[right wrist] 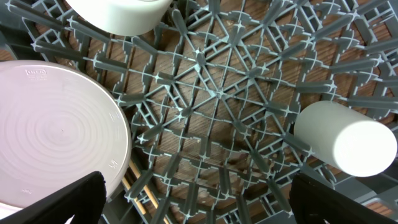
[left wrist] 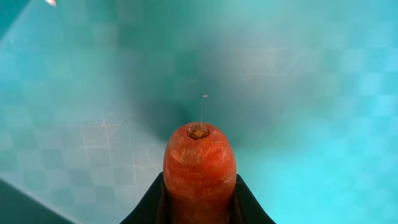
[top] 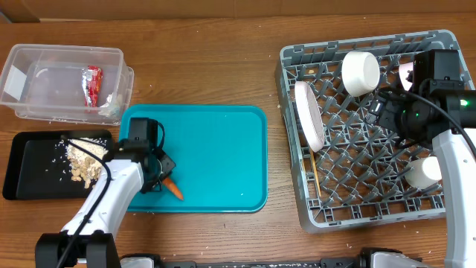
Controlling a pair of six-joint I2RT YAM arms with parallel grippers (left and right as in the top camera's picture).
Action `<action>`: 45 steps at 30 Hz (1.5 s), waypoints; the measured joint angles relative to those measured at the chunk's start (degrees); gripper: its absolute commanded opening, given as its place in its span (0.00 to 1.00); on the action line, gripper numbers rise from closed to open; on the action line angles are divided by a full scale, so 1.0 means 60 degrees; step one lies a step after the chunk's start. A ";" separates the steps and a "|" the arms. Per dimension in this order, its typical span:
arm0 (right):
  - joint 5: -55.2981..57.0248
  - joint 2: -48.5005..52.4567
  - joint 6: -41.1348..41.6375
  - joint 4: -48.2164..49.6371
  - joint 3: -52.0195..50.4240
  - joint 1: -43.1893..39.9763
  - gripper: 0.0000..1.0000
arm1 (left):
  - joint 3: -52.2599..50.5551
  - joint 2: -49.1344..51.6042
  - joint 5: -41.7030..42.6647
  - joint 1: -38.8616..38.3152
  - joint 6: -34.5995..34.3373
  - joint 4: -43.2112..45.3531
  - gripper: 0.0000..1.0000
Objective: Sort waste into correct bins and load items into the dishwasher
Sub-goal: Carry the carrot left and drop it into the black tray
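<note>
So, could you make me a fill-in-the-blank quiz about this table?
The left pincer grips an orange ____.
The red-and-silver wrapper lies in the clear ____.
The pale food scraps sit in the ____ tray.
The white plate stands in the grey dish ____.
Missing words: carrot, tub, black, rack.
</note>
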 measured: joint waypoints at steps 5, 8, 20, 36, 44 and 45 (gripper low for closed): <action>0.0004 0.0000 -0.0004 0.0004 0.0000 0.0000 0.96 | 0.1264 0.0018 -0.0036 0.0361 0.0350 -0.0896 0.05; 0.0004 0.0000 0.0004 0.0000 0.0000 0.0000 0.96 | 0.1920 0.0018 -0.0138 0.0907 0.0583 -0.1169 0.05; 0.0007 0.0000 -0.0004 -0.0004 0.0000 0.0000 0.96 | 0.2517 0.0018 -0.0339 0.4841 0.1045 -0.1031 0.04; 0.0007 0.0000 0.0000 -0.0106 0.0000 0.0000 0.96 | 0.2521 0.0098 -0.0823 0.7031 0.1031 0.0597 0.05; 0.0004 0.0000 0.0004 -0.0102 0.0000 0.0000 0.96 | 0.2521 0.1326 -0.0980 0.7031 0.1009 0.1082 0.05; 0.0000 0.0000 0.0000 -0.0102 0.0000 0.0004 0.96 | 0.2521 0.1526 -0.0998 0.7031 0.1009 0.1115 0.06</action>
